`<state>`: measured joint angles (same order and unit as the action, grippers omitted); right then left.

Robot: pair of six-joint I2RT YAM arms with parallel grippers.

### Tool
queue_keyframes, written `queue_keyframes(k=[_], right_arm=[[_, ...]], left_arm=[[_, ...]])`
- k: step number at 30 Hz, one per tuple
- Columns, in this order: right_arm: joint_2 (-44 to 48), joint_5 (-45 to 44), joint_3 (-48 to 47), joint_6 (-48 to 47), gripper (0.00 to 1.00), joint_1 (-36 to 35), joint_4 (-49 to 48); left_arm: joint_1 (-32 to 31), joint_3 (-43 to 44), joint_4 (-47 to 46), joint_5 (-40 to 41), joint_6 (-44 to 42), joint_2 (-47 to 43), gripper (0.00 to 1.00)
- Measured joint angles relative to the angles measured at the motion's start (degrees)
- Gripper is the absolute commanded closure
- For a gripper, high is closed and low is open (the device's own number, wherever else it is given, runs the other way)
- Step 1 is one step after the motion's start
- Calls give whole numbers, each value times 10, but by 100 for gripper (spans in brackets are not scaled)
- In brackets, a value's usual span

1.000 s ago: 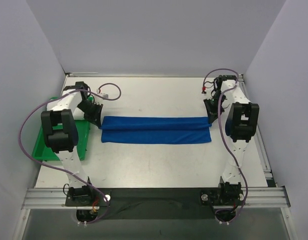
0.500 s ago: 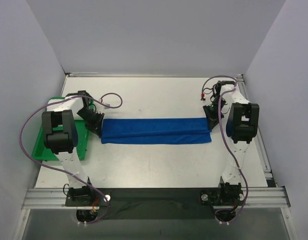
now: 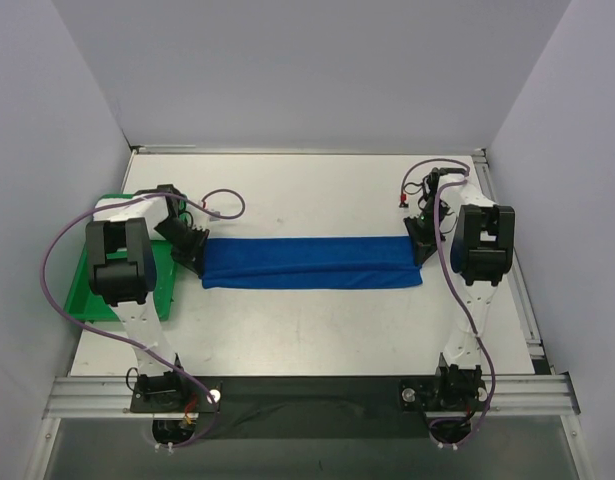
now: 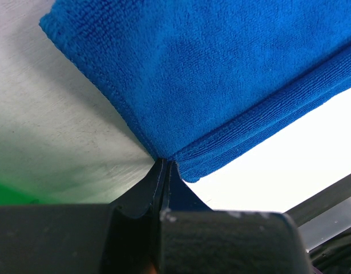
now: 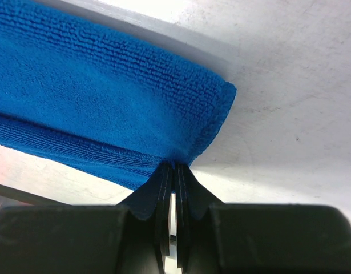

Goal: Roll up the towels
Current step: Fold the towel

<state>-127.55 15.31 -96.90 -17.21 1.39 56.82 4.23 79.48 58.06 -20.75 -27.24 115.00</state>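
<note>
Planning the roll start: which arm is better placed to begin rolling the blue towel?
Right, but only narrowly. Both the right hand and left hand are shut on end corners of the blue towel, but the left arm hangs over the green tray.

Both arms are built alike: the left arm and the right arm have white tubular links joined by bulky black joint housings. A purple-grey cable trails along each, the left cable in a wide arc and the right cable in a smaller loop. The black left base and right base are bolted to a silver aluminium rail. The left tool and right tool have matte black fingers tapering to thin edges.
</note>
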Motion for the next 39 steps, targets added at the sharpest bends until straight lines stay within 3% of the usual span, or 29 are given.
queue_keyframes(k=[27,29,31,34,39], right_arm=[[44,9,28,-16,100,0,3],[44,10,37,-19,93,-1,2],[44,11,42,-22,79,-3,2],[44,13,49,-36,66,-3,2],[68,14,54,-66,61,-3,16]], left_arm=[[4,11,0,-1,0,0,100],[5,11,0,-1,-1,0,96],[5,11,0,-1,-4,0,82],[5,11,2,-3,-13,-2,66],[7,11,17,-30,-37,-31,56]])
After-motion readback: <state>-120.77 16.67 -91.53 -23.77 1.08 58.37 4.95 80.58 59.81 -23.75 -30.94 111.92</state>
